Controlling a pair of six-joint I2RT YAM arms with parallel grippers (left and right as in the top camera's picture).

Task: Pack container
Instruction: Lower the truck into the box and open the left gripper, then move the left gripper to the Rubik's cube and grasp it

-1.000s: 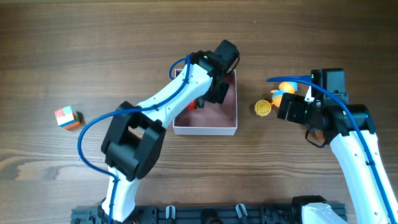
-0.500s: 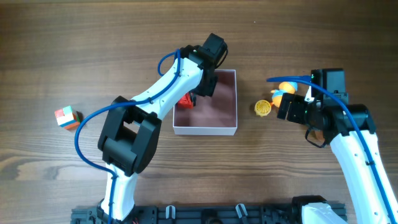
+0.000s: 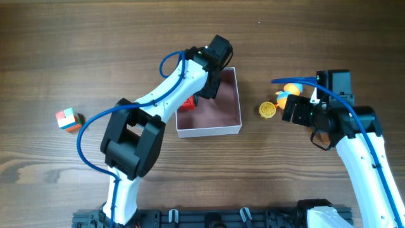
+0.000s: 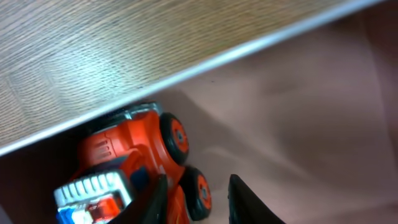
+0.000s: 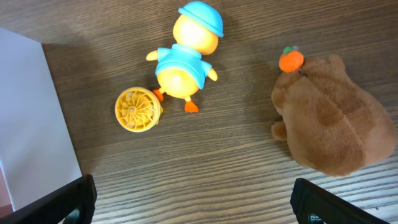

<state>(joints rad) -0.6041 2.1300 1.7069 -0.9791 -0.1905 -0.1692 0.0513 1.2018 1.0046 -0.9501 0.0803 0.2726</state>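
The container (image 3: 229, 107) is a square shallow box with white walls and a pink inside, at the table's middle. A red toy truck (image 3: 188, 103) lies in its left part, against the wall; it also shows in the left wrist view (image 4: 134, 152). My left gripper (image 3: 197, 97) is down inside the container (image 4: 292, 106), jaws a little apart. One finger (image 4: 155, 199) is in front of the truck, and a wheel sits in the gap without touching the other finger. My right gripper (image 3: 297, 111) is wide open and empty over bare wood (image 5: 202, 205).
A yellow duck toy with a blue hat (image 5: 185, 59), a yellow disc (image 5: 138, 110) and a brown plush (image 5: 339, 124) lie right of the container's white wall (image 5: 31, 124). A coloured cube (image 3: 68, 119) sits far left.
My left gripper moved left inside the container and the red truck went with it to the left wall. The container has turned slightly. The right arm has not moved.
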